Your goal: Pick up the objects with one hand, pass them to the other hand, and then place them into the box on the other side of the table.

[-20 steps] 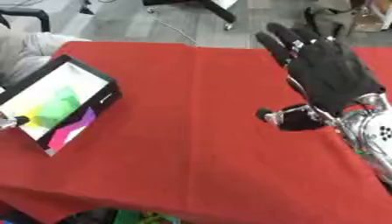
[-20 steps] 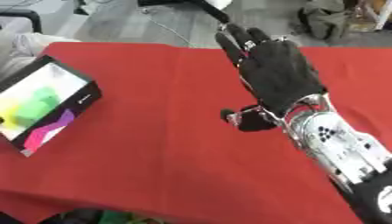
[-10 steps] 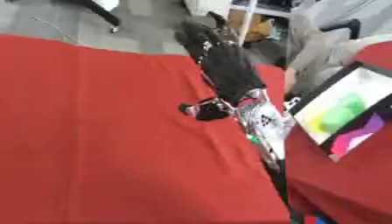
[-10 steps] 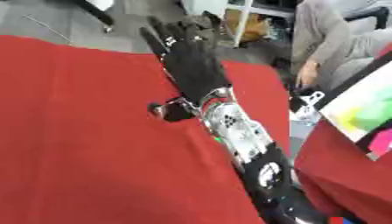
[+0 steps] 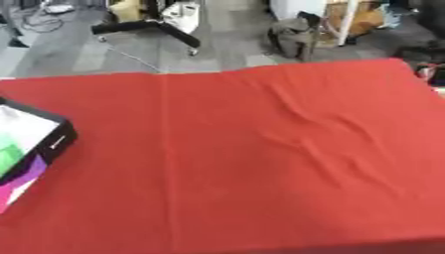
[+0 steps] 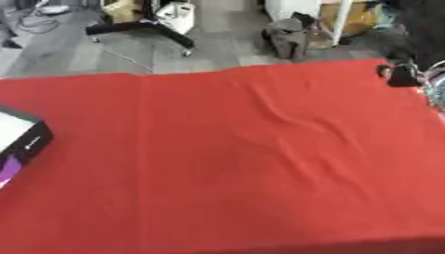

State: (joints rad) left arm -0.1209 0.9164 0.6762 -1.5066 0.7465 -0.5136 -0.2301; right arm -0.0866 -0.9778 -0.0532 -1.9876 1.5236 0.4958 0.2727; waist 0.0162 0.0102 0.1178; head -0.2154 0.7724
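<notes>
Fingers impossible to read as released or clenched: only a dark, blurred part of the right hand (image 6: 403,75) showing at the far right corner of the table (image 5: 260,163), just above its red cloth. Beside it, at the right edge, a sliver of silvery arm. Black-walled box (image 5: 54,141) lying open at the left edge of the table, partly cut off by the view, with white, green and magenta patches inside. Well apart from the hand, across the whole width of creased cloth. Beyond the far edge, grey floor, a black chair base (image 5: 148,27) and a dark bag (image 5: 294,38).
</notes>
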